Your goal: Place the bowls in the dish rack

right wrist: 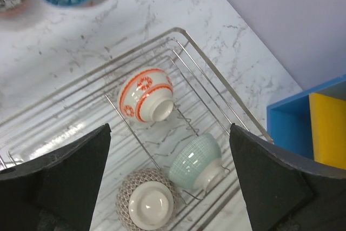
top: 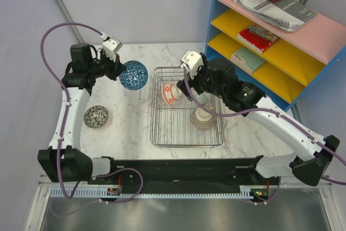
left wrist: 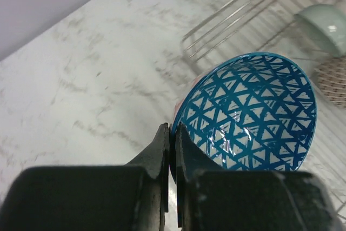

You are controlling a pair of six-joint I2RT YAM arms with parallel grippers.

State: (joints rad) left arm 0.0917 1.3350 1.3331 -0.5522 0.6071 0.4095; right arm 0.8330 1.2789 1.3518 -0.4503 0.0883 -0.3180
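My left gripper is shut on the rim of a blue triangle-patterned bowl, held tilted above the marble table just left of the dish rack. Three bowls lie inside the rack: a red-orange and white one on its side, a pale teal one on its side, and a brown-patterned one upside down. A grey speckled bowl sits upright on the table at the left. Above the rack's middle my right gripper hangs open and holds nothing.
A blue shelf unit with pink and yellow shelves, holding books, stands at the back right close to the rack. Grey walls close off the far and left sides. The right arm stretches across the rack's right half.
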